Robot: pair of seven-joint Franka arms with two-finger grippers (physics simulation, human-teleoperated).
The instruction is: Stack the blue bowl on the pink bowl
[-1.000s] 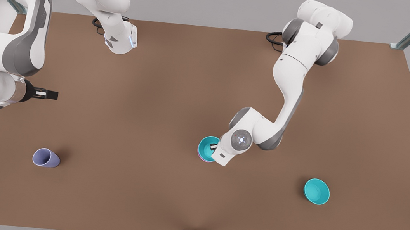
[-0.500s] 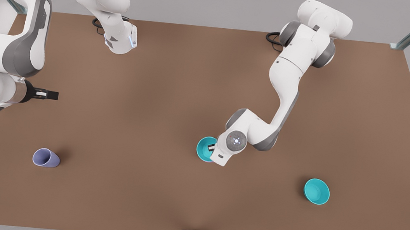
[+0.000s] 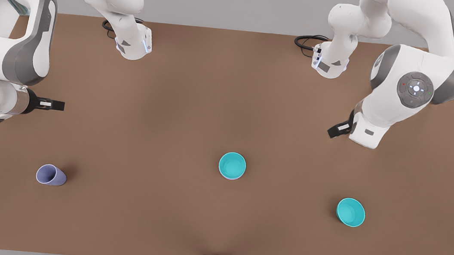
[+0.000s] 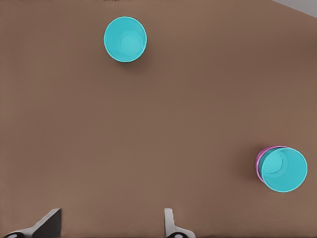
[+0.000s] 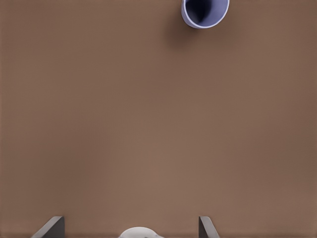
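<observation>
Blue bowl far from left claw

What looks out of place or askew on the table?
Little stands out. The blue bowl sits slightly off-centre in the pink bowl, whose rim peeks out on one side. The purple cup looks tilted or tipped over.

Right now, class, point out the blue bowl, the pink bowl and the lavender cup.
blue bowl [image 3: 232, 165], front view, its inside.
pink bowl [image 4: 258, 162], left wrist view, its exposed rim.
lavender cup [image 3: 50, 175], front view, its side wall.
</observation>
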